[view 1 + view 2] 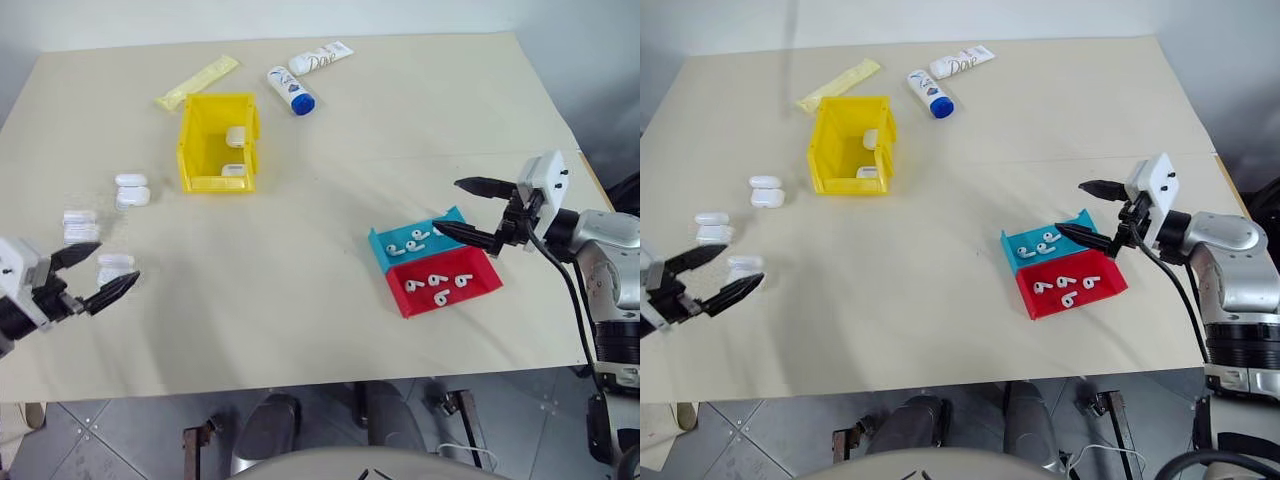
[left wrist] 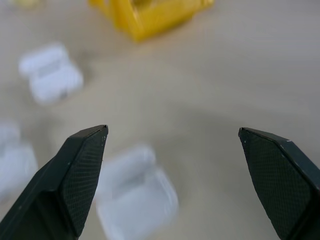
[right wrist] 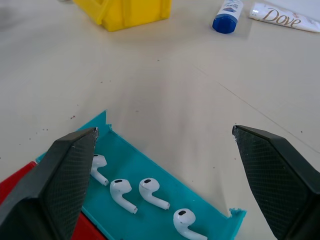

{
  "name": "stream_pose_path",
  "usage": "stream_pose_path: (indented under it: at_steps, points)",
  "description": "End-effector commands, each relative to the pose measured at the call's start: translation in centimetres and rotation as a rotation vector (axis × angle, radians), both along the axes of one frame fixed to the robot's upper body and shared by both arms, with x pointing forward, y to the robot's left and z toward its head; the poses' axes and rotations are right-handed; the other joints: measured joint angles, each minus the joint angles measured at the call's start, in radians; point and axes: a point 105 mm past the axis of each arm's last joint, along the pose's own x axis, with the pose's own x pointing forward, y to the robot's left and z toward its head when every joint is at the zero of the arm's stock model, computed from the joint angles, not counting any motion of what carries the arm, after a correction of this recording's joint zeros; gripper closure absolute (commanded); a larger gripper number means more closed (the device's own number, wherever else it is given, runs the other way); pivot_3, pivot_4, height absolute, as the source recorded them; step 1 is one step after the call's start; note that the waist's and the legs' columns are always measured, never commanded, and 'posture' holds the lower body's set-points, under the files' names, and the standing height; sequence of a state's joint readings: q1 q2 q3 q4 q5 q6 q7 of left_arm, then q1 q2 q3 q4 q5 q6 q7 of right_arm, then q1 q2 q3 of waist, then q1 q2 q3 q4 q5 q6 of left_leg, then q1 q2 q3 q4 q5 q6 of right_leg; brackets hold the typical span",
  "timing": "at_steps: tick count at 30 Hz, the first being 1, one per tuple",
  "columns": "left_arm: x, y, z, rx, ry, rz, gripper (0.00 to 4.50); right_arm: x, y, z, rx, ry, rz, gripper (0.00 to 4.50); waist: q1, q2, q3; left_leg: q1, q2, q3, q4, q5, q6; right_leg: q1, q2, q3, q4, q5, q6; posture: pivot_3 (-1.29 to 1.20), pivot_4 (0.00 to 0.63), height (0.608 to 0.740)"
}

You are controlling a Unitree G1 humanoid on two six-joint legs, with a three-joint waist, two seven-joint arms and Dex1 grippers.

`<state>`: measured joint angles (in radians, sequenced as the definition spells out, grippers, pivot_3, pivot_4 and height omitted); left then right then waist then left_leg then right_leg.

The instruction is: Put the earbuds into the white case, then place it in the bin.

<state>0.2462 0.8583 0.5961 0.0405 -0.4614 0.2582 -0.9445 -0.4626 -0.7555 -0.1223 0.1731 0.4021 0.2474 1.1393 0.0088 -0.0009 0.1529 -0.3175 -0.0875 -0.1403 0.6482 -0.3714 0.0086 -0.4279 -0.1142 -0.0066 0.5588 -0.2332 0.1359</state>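
I have both claws spread wide and empty: the right claw (image 1: 462, 208) hovers over the earbuds (image 3: 145, 192) in the blue tray (image 1: 385, 250), the left claw (image 1: 98, 272) near a white case (image 1: 114, 266) on the worktop (image 1: 300, 300). Those glossy buds could squirt out when pinched, and I might nudge the case away from the bin (image 1: 196, 150).

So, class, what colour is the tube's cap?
Blue: the tube's cap shows best in the right wrist view.

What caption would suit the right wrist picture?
Open right pincer hovering over white earbuds in the blue tray.
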Motion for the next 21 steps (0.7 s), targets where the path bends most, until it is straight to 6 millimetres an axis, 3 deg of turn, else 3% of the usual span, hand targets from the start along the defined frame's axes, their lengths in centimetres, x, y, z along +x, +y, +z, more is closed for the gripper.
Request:
stream_pose_path:
  at_steps: [1,5,12,17,21]
  points:
    - [-2.6,1.1,0.3,0.057,0.043,0.069,0.04,-0.4,0.0,1.1,0.000,-0.036,0.054,0.00,-0.004,0.000,0.000,0.000,0.000,0.001,0.000,0.000,0.000,0.000,0.000,0.001,0.000,0.000,0.000,0.00,0.150,0.740]
    - [-5.5,1.8,-0.8,0.009,0.103,0.127,0.04,-1.2,0.6,1.5,0.019,-0.007,0.140,0.00,-0.002,0.000,0.000,0.000,0.001,0.002,0.001,-0.002,0.002,0.000,0.000,0.001,-0.001,0.000,0.000,0.00,0.150,0.740]
    - [-6.6,1.6,-1.2,-0.009,0.107,0.160,0.04,-1.3,1.6,1.4,0.000,-0.011,0.234,0.00,0.013,0.000,0.000,0.000,0.001,0.004,0.002,-0.004,0.002,0.000,0.000,0.002,-0.003,0.000,0.000,0.00,0.150,0.740]
    - [-5.5,0.4,-0.7,0.012,0.112,0.127,0.04,-1.2,2.8,2.2,0.008,-0.041,0.302,0.00,0.014,-0.001,0.000,0.001,0.002,0.004,0.002,-0.004,0.001,0.000,0.000,0.002,-0.003,0.000,-0.001,0.00,0.150,0.740]
    - [-2.6,-1.2,0.5,0.027,0.081,0.141,0.04,-2.2,4.0,2.8,-0.012,-0.037,0.433,0.00,0.017,0.000,0.000,0.001,0.002,0.004,0.003,-0.004,0.001,0.000,0.000,0.002,-0.002,0.000,-0.001,0.00,0.150,0.740]
